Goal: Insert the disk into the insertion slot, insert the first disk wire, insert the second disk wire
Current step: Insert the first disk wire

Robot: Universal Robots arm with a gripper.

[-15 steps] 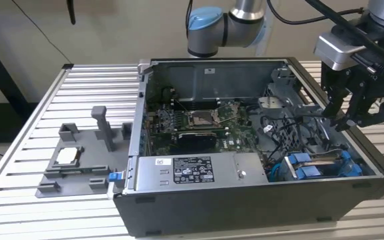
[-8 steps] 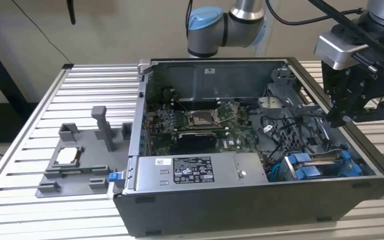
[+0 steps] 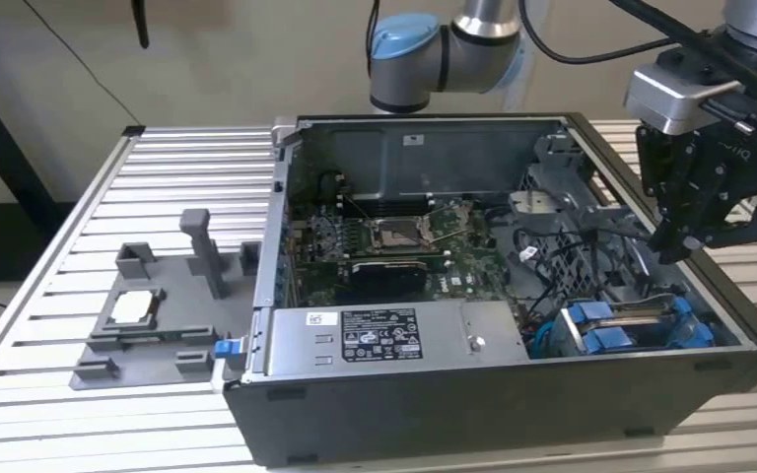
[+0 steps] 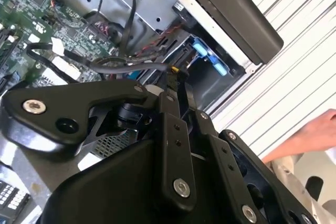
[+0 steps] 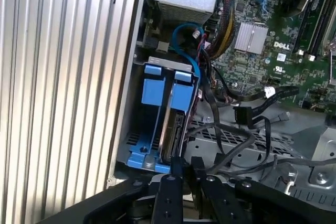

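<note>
At the near corner of the open computer case (image 3: 484, 414), on the exterior view's right, the disk (image 3: 629, 323) sits in the insertion slot (image 5: 168, 61) with its blue tabs showing, beside the silver power-supply box (image 3: 366, 335). The pincer (image 3: 678, 246) hangs just behind and above the disk, apart from it, over the case's side wall. In the second wrist view a black cable (image 4: 121, 65) crosses right at its tip; the pincer is not spread but most likely pinching that cable. Farther in lies the green motherboard (image 3: 392, 236). A grey fixture tray (image 3: 142, 325) rests on the ribbed surface (image 3: 194, 177) at the exterior view's left.
</note>
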